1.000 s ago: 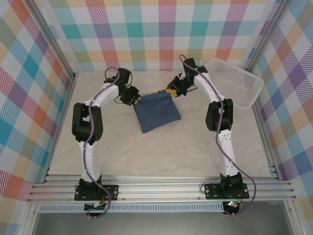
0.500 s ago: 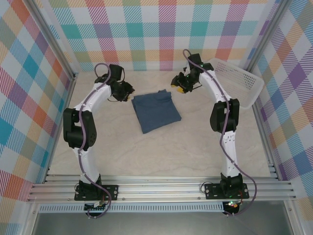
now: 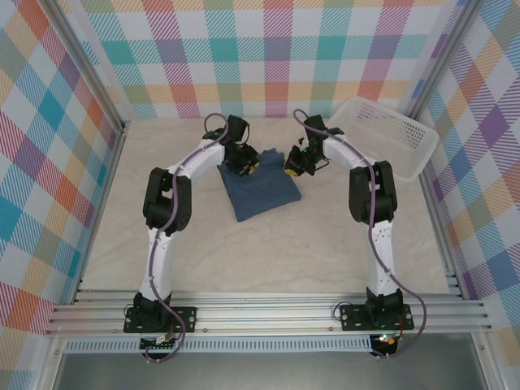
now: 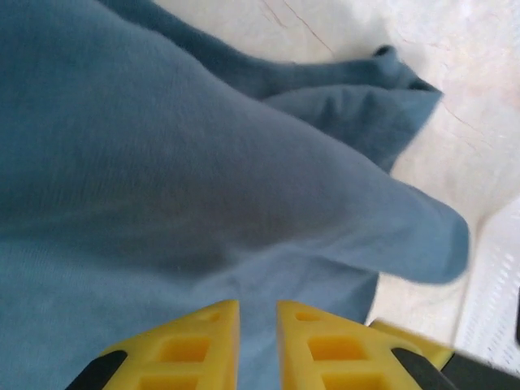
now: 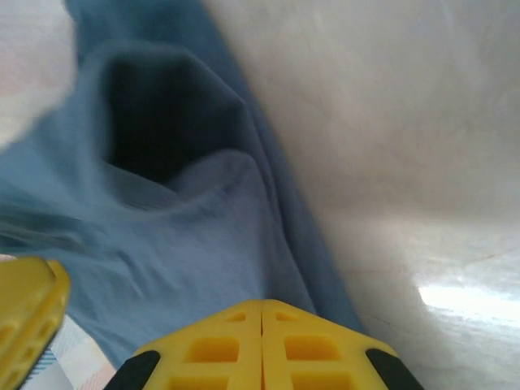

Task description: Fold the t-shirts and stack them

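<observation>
Beige marbled table, plaid walls around. Dark blue t-shirt folded, lying mid-table toward far side. White basket far right, apart from t-shirt. Left gripper down on t-shirt's far-left part; I see fingers nearly together, cloth showing in slit, cannot tell if pinched. Right gripper at t-shirt's far-right corner, jaws closed flush against each other.

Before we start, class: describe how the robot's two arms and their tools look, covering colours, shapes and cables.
The left arm and right arm have white links, black joints and black bases. A purple cable runs along each. The left tool and right tool have yellow wedge fingers with square cut-outs.
</observation>
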Robot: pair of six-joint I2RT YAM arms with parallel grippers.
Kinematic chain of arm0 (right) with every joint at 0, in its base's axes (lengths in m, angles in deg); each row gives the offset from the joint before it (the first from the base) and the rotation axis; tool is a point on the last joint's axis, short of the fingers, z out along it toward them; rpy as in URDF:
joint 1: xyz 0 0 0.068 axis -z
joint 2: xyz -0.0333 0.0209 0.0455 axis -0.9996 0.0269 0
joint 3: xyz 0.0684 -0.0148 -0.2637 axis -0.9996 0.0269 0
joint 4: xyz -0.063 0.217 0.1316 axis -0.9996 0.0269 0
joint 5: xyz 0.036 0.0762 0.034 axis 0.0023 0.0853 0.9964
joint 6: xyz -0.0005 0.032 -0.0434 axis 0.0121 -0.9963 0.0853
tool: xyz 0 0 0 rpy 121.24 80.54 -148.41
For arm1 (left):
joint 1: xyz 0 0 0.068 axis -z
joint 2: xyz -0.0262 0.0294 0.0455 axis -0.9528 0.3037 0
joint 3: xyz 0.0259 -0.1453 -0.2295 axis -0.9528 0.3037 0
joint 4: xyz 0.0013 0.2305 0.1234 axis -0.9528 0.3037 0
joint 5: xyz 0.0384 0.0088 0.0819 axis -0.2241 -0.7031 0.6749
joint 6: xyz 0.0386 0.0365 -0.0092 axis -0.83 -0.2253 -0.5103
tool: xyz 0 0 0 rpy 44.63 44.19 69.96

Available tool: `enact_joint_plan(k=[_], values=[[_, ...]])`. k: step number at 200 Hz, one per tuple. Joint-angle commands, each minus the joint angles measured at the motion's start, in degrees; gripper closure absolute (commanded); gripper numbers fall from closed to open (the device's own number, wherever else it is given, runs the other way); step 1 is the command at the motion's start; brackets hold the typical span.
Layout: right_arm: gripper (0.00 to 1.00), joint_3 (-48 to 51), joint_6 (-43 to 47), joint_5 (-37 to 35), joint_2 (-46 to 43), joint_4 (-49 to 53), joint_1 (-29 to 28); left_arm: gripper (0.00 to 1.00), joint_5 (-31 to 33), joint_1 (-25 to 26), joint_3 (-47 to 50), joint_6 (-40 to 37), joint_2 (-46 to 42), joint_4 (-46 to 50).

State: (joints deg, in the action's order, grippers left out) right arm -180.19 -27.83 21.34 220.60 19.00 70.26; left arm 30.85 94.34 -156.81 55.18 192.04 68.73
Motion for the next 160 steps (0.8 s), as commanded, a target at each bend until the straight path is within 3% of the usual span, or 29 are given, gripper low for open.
enact_joint_plan(k=[1,46,94,123,160], values=[[0.93,-1.45,-0.9,1.3,-0.72,-4.8,-1.19,0.82,2.5,-2.25,-2.66,-0.7,1.38,3.62],[0.9,-10.31,-1.93,-1.61,7.14,-6.88,-1.32,0.84,2.48,-3.39,-1.38,-2.01,1.12,3.38],[0.89,-26.22,-3.94,-1.1,18.39,-3.31,-1.38,0.85,2.73,-3.96,0.95,-3.46,-0.25,3.42],[0.79,-31.18,-5.89,0.87,23.07,-6.06,-1.67,0.86,3.54,-4.43,1.91,-4.82,-2.32,4.57],[0.76,-31.54,-5.79,1.85,23.1,-5.74,-2.93,0.85,5.02,-6.19,5.1,-4.67,-6.01,4.92]])
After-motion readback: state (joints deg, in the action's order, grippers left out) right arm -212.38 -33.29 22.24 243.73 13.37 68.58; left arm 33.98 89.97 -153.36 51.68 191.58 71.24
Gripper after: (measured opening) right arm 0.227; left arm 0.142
